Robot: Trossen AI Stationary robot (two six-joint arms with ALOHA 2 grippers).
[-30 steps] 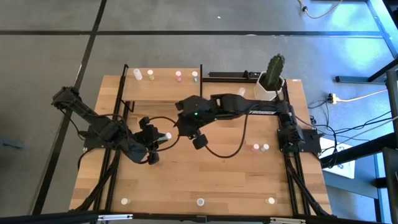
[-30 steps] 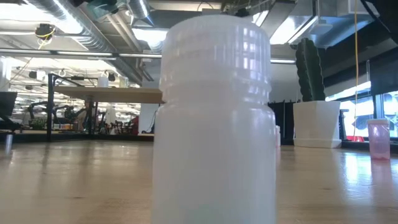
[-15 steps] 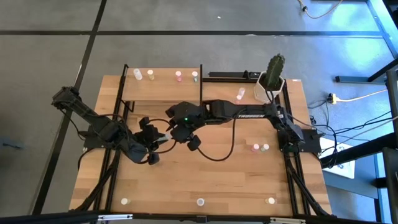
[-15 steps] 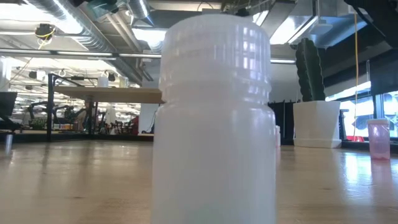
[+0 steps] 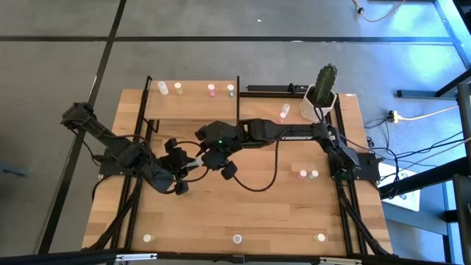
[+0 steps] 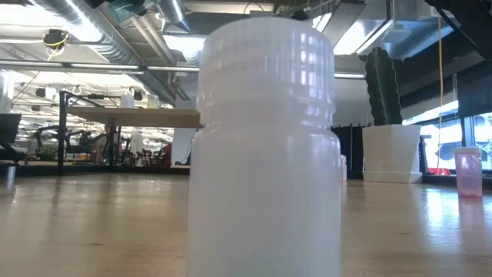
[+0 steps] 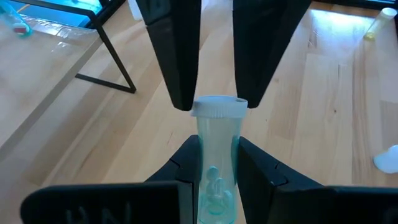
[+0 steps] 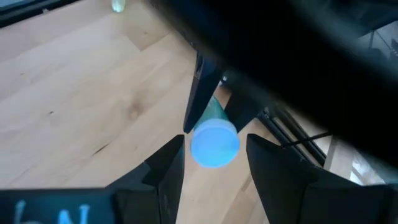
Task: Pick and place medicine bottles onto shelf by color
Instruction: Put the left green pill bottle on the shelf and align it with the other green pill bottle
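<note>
The shelf [image 5: 193, 103] is set at the table's [image 5: 243, 213] far left part, with four bottles [image 5: 196, 89] lined along its far edge. A cactus pot [image 5: 321, 96] is placed at the far right corner, one bottle [image 5: 284, 112] just left of it. Two bottles [image 5: 307, 174] are stood together near the right edge, and three [image 5: 237, 238] are spaced along the near edge. Mid-table, a bottle [image 7: 216, 155] is held between the two grippers [image 5: 197, 160], apparently off the table.

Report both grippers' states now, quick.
Left gripper: shut on a pale green bottle.
Right gripper: open, fingers either side of that bottle's cap, not gripping.
</note>
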